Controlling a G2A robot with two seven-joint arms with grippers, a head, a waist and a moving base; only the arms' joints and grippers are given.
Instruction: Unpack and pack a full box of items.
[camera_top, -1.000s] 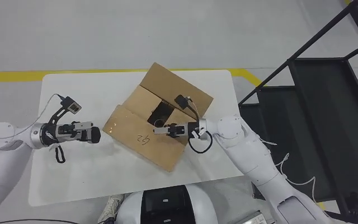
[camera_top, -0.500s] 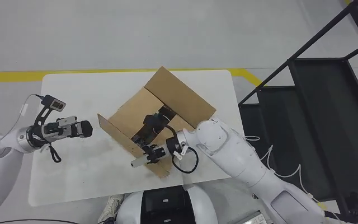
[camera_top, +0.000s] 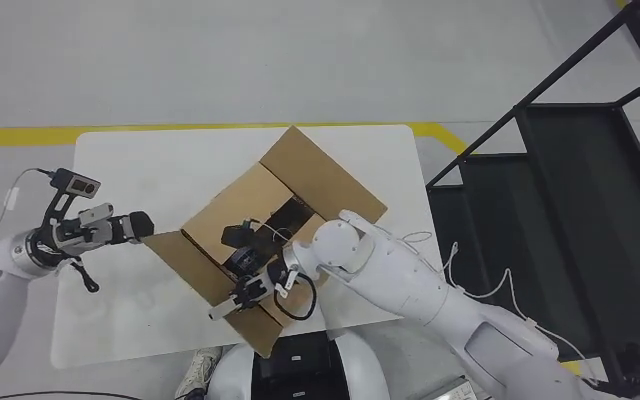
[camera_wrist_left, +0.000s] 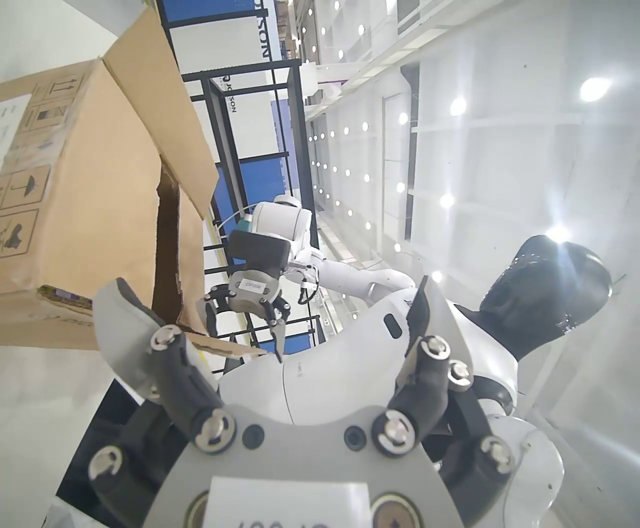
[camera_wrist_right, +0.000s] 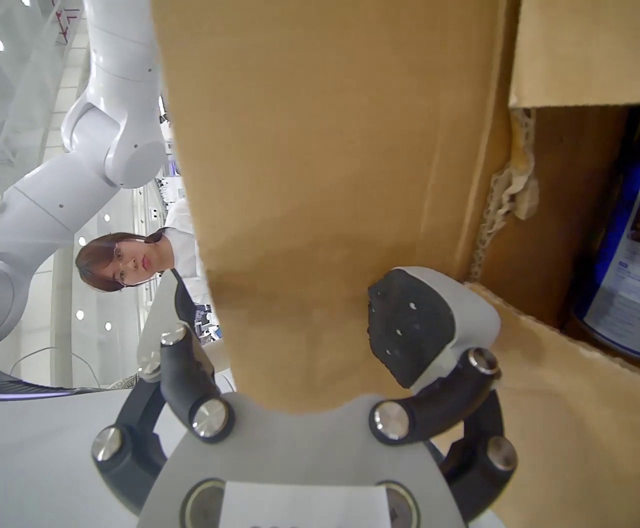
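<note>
The cardboard box (camera_top: 322, 178) is sitting open in the middle of the white table (camera_top: 120, 160), flaps splayed. The right gripper (camera_wrist_right: 285, 295) is straddling the near flap (camera_wrist_right: 325, 150), its fingers spread to either side of it. The left gripper (camera_top: 138, 226) is hovering just beside that flap's corner, fingers spread and holding nothing. A blue container (camera_wrist_right: 617, 280) is showing inside.
</note>
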